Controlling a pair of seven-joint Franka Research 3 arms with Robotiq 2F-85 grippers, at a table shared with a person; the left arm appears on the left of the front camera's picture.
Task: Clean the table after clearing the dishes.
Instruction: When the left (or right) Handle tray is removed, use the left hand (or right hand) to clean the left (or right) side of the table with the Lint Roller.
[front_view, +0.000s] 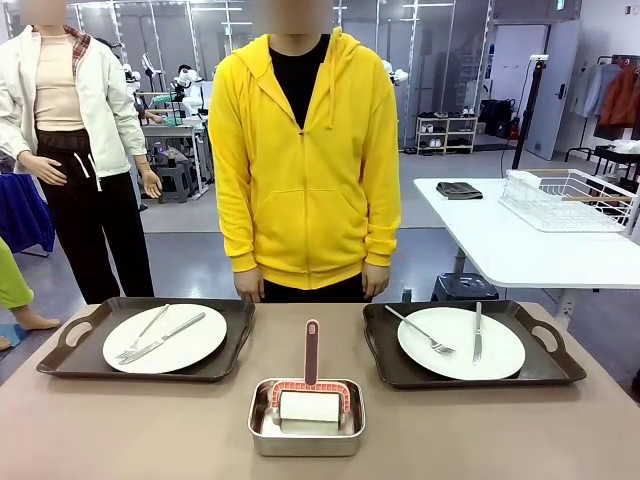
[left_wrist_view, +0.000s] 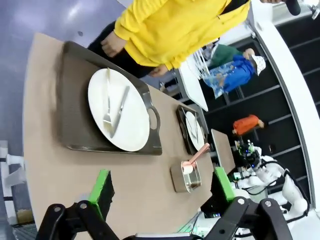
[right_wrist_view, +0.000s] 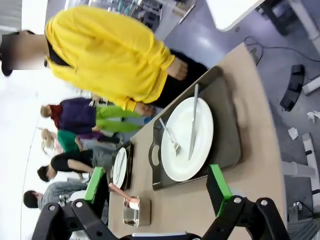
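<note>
The table (front_view: 150, 430) is not ready for cleaning: both dishes are still on it. The left tray (front_view: 232, 345) sits toward the far left corner with its white plate (front_view: 190, 352), and the right tray (front_view: 392, 368) sits toward the far right corner with its own plate (front_view: 495, 362). A fork (front_view: 425, 335) and a knife (front_view: 477, 333) lie on the right plate, and the left plate carries a similar pair, loose, so I judge each tray should be lifted level by its handles.

Between the trays, close to the near edge, stands a small steel pan (front_view: 306, 442). It holds a white roller (front_view: 309, 406) whose pink handle (front_view: 312, 350) points up. I take that as the cleaning tool, parked in the middle where either arm can reach it once the top is bare.

The left gripper (left_wrist_view: 162, 184) hangs high over the left end with its green pads spread wide and nothing between them. The right gripper (right_wrist_view: 156, 184) hangs over the right end, equally wide and empty. Each looks down on its own tray, which suits one arm per tray.

The person (front_view: 305, 150) in a yellow hoodie stands at the far edge, hands down. Off the right end, a white side table (front_view: 500, 245) with a wire dish rack (front_view: 565, 200) looks like a likely place for the dishes.
</note>
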